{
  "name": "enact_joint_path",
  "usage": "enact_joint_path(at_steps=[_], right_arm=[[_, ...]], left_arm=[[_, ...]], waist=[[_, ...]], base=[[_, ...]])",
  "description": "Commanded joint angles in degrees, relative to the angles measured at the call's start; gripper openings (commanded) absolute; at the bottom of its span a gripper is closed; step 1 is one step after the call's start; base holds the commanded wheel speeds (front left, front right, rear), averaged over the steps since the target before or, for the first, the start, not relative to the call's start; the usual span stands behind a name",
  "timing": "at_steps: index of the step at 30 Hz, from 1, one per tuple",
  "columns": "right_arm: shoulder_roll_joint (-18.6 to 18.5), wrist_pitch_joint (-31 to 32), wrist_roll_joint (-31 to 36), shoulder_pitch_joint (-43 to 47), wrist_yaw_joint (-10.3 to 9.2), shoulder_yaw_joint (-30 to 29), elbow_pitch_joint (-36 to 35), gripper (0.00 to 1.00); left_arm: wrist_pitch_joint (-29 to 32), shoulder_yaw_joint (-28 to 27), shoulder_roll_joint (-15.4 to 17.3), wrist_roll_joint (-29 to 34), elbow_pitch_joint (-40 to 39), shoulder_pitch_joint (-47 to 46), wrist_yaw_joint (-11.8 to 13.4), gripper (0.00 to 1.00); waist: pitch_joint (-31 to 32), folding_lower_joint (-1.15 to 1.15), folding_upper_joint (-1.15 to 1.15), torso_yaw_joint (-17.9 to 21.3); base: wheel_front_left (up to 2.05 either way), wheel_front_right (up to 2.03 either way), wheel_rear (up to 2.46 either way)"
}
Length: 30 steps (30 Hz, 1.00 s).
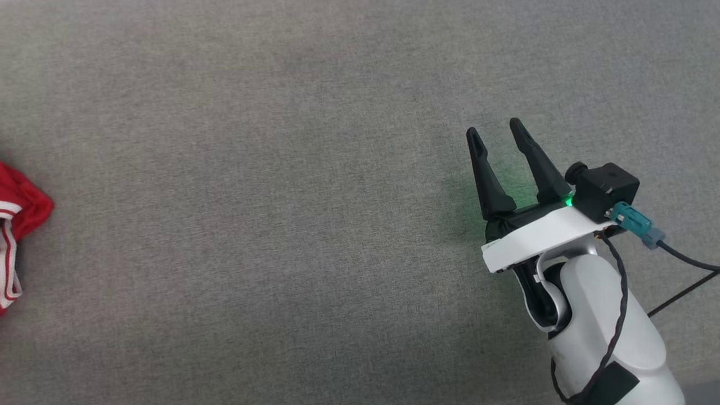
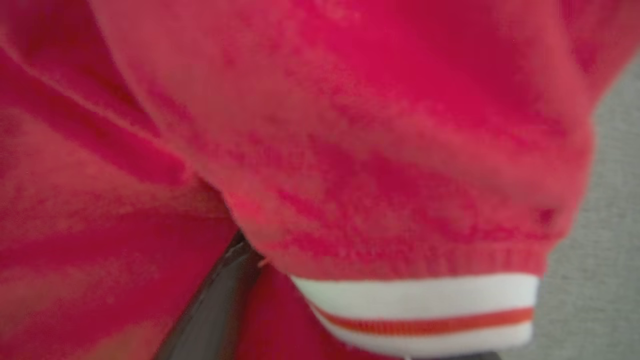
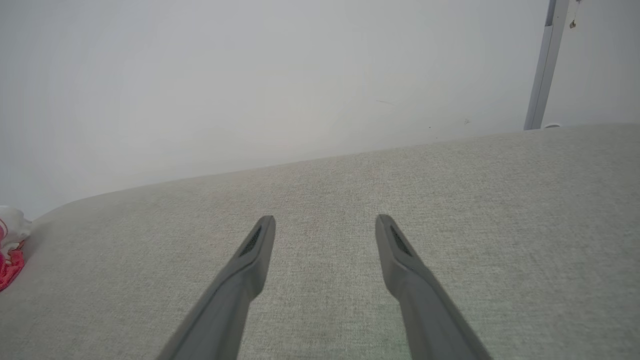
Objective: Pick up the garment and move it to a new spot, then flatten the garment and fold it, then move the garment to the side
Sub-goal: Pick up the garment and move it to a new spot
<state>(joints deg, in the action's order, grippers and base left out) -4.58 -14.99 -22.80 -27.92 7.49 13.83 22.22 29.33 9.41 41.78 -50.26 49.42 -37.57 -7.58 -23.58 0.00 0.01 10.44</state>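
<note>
Pickup step. Garment (image 1: 22, 216) lay bunched at the surface's (image 1: 337, 225) far left edge. Left tool (image 2: 215, 310) sat buried in red cloth (white cuff close up); it hadn't gripped yet; can't tell if it was starting to close. Right tool (image 1: 493, 128) hovered open, well apart. Next move needs a firm pinch, then a lift toward centre.

Item: worktop (image 1: 315, 169), flat, covered in grey woven fabric, faintly mottled. The far edge is soft and rounded, curving down at the far left corner against a pale wall (image 3: 250, 75).
Contents, one entry: garment (image 1: 21, 216), bright red with white striped trim, crumpled, toward the left side and partly out of frame. Whether it rests wholly on the fabric cannot be told.
</note>
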Motion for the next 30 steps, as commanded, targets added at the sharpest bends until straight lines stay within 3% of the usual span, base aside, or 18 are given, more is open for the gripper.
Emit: enact_joint_path(at_steps=[1,2,3,11,16,24,30], right_arm=[[-0.17,-0.26,0.09,-0.80,-0.01,0.07,-0.44,1.00],[-0.30,-0.26,0.17,-0.91,-0.01,0.04,-0.61,1.00],[-0.41,-0.26,0.21,-0.94,-0.01,0.02,-0.83,1.00],[-0.82,-0.26,0.28,0.16,-0.01,-0.75,-1.45,1.00],[-0.33,-0.26,-0.01,1.61,-0.01,-1.10,-0.96,1.00],[0.40,-0.26,-1.04,3.44,-0.01,-1.47,-1.09,1.00],[1.19,-0.26,-2.13,4.30,0.00,-2.27,-1.74,1.00]], left_arm=[[2.71,3.28,-5.76,-0.15,3.08,3.59,0.24,0.66],[2.60,3.86,-5.94,-0.51,2.65,3.66,0.24,0.20],[1.84,3.88,-6.08,-1.09,2.57,3.67,0.24,0.00],[-13.11,5.45,-1.80,1.32,-3.27,-0.10,0.15,0.00],[-20.01,8.10,-0.94,2.86,-7.98,-2.71,0.17,0.00],[-21.75,16.12,-1.65,1.88,-21.81,-5.04,0.17,0.00],[-20.38,25.92,-4.90,-0.63,-31.95,-9.25,0.17,0.00]], waist=[[-0.40,0.00,-0.01,0.32],[-0.46,0.00,-0.01,0.31],[-0.39,0.00,-0.01,0.21],[3.04,0.00,-0.01,-1.92],[6.44,0.00,-0.01,-2.90],[9.17,0.00,-0.01,-1.11],[8.69,0.00,-0.01,2.54]], base=[[0.00,0.00,0.00],[0.00,0.00,0.00],[0.00,0.00,0.00],[0.00,0.00,0.00],[0.00,0.00,0.00],[0.00,0.00,0.00],[0.00,0.00,0.00]])
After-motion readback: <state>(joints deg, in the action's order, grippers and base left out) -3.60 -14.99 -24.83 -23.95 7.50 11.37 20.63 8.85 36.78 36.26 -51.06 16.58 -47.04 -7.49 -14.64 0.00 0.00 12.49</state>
